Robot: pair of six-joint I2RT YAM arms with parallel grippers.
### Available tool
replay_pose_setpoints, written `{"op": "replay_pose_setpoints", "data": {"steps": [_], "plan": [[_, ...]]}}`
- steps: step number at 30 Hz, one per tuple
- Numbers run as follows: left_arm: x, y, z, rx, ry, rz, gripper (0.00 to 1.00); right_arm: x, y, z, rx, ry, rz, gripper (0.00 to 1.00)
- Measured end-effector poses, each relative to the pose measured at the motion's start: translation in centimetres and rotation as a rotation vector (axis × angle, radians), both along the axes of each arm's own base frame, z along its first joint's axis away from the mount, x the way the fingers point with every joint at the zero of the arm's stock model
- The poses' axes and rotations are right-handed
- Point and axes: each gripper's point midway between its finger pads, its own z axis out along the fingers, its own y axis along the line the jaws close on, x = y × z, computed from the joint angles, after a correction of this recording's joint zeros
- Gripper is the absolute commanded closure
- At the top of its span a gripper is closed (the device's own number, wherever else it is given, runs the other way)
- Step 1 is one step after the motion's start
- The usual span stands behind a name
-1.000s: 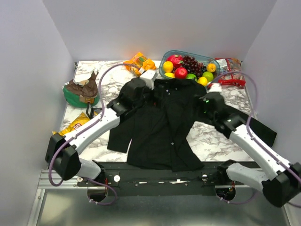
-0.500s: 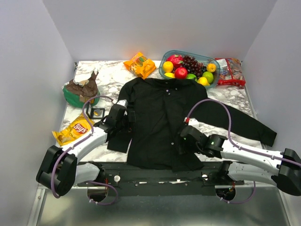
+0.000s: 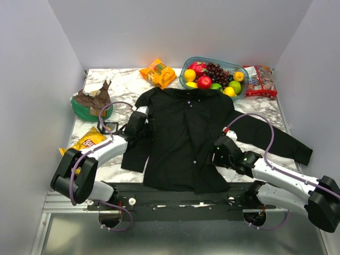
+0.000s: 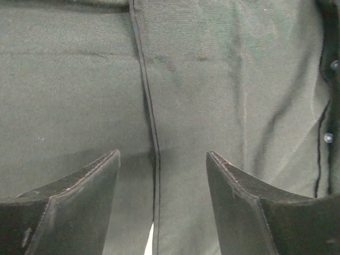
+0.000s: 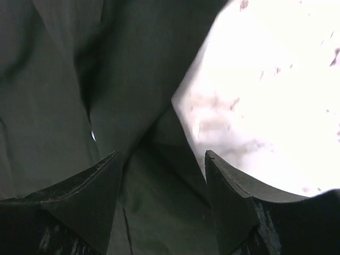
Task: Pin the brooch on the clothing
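Note:
The clothing [image 3: 188,135], a black long-sleeved shirt with small white buttons, lies flat on the marble table [image 3: 249,159]. The brooch seems to show in the small black frame left of the shirt. My left gripper [image 3: 147,127] is open and empty, low over the shirt's left armpit. In the left wrist view its jaws [image 4: 162,154] stand apart over black cloth and a seam, with two white buttons [image 4: 328,137] at the right. My right gripper [image 3: 217,154] is open and empty at the shirt's right side. In the right wrist view [image 5: 162,153] it hangs over the cloth's edge beside bare marble [image 5: 276,95].
A fruit bowl [image 3: 240,86] sits behind the collar, with an orange snack bag [image 3: 158,71] to its left and a red packet [image 3: 258,79] to its right. A green bowl [image 3: 87,111] with a brown thing and a yellow chip bag [image 3: 87,141] lie at the left.
Both arms pulled back from the collar to the near half of the shirt. Since then the left gripper has edged further onto the sleeve and the right has shifted to the right.

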Motion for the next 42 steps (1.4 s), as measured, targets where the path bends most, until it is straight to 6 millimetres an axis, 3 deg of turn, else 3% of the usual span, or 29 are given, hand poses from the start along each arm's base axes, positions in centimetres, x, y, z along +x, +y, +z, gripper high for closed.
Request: {"op": "replay_pose_setpoints", "data": {"steps": [4, 9, 12, 19, 24, 29, 32, 34, 39, 42], "plan": [[0.9, -0.2, -0.5, 0.016, 0.011, 0.003, 0.29, 1.5, 0.1, 0.1, 0.035, -0.018, -0.03, 0.35], [2.2, -0.6, -1.1, 0.023, 0.023, 0.008, 0.33, 2.3, 0.2, -1.7, 0.0, 0.017, -0.037, 0.39], [2.6, -0.4, -2.0, 0.031, 0.043, 0.018, 0.36, 3.2, 1.0, -1.7, 0.007, 0.008, -0.037, 0.4], [3.9, -0.5, -2.7, 0.026, 0.046, 0.03, 0.49, 4.8, 1.5, -1.6, 0.032, -0.02, -0.062, 0.41], [4.4, -0.7, -2.8, 0.011, 0.036, 0.026, 0.57, 6.0, 1.0, -1.6, 0.047, -0.036, -0.102, 0.41], [4.5, -0.8, -3.0, 0.009, 0.036, 0.024, 0.72, 6.9, 0.1, -1.5, 0.054, -0.046, -0.136, 0.44], [4.7, -0.6, -3.1, 0.008, 0.038, 0.032, 0.85, 7.2, -0.3, -1.6, 0.052, -0.046, -0.145, 0.57], [4.8, -0.4, -3.2, 0.004, 0.041, 0.041, 0.94, 7.4, -0.6, -1.8, 0.047, -0.045, -0.149, 0.7], [5.1, -0.1, -3.2, -0.01, 0.044, 0.06, 1.0, 7.5, -1.1, -2.2, 0.034, -0.038, -0.148, 0.99], [5.3, 0.3, -3.2, -0.014, 0.046, 0.073, 1.0, 7.5, -1.3, -2.3, 0.033, -0.035, -0.142, 0.99]]}}
